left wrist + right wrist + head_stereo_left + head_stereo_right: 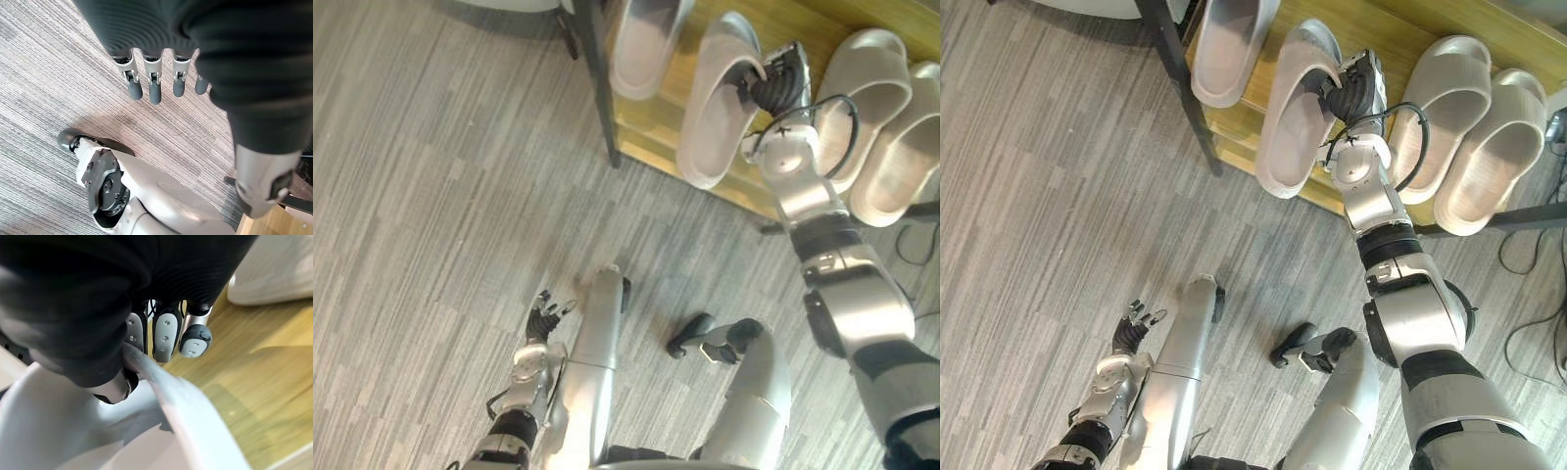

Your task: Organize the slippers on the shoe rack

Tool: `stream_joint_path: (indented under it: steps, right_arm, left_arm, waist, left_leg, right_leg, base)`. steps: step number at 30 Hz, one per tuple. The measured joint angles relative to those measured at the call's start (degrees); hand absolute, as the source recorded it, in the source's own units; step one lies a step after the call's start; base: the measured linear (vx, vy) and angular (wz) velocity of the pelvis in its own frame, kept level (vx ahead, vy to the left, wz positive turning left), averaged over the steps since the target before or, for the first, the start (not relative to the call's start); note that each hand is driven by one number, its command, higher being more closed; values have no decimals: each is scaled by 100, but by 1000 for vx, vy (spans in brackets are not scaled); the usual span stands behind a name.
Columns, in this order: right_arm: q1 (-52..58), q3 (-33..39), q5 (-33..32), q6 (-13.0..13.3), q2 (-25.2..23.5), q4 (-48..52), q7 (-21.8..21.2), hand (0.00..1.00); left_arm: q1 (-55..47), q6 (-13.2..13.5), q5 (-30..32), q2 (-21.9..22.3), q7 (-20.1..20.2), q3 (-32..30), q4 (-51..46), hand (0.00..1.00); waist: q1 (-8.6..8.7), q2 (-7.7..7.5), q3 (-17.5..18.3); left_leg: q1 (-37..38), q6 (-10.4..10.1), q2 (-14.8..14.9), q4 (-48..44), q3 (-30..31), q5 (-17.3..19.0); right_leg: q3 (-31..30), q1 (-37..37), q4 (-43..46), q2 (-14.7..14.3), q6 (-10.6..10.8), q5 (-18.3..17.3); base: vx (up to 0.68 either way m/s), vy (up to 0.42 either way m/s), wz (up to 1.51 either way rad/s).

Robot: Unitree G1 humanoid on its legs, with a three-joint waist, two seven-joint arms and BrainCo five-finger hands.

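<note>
Silver-grey and stretched almost straight, the right arm (857,294) reaches forward and up to the shoe rack (783,24), its wrist bent in over the wooden shelf. The right hand (1356,88) is closed on a pale grey slipper (1293,117). In the right wrist view its fingers (166,335) curl down over the slipper's raised side edge, with the thumb tucked against the other face, so the rim is pinched between them. This held slipper lies lengthwise on the shelf, and its near end points toward the front edge. Another slipper (646,44) sits just beside it to the left, near the rack's dark post (597,88), and a pair (862,98) lies to the right of the hand. The left arm (527,370) hangs low at the robot's side. The left hand (546,315) has straight, slightly spread fingers (154,83) above the carpet, holding nothing.
</note>
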State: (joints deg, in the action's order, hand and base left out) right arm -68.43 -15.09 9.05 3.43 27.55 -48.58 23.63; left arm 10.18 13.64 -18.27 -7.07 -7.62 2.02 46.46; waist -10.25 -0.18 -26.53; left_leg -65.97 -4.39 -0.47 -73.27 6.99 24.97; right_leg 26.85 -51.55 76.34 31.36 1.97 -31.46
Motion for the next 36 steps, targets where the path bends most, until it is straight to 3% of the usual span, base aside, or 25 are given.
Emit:
stream_joint_path:
  steps: [22, 23, 36]
  right_arm:
    - [-899, -504, 225, -168, 467, -697, 641, 100]
    - [-935, -560, 222, -176, 482, -725, 656, 0]
    - [-1123, -529, -216, -202, 666, -734, 903, 0]
  left_arm:
    - [32, -35, -35, 116, -108, 144, 39, 0]
    - [32, -36, -42, 115, -108, 145, 40, 0]
    - [47, -40, -51, 116, -115, 193, 70, 0]
  waist:
    - [-162, 115, -76]
    - [-163, 115, -76]
    - [-177, 145, -92]
  left_leg:
    - [-399, -103, -220, -54, 135, -117]
    - [-404, -109, -219, -45, 136, -120]
    - [-518, -153, -276, 240, 147, -346]
  right_leg:
    - [235, -170, 259, 266, -62, -192]
    - [235, -179, 263, 268, -64, -195]
    - [367, -265, 183, 341, -76, -198]
  base:
    - [50, -29, 8]
    - [46, -32, 0]
    - [56, -38, 7]
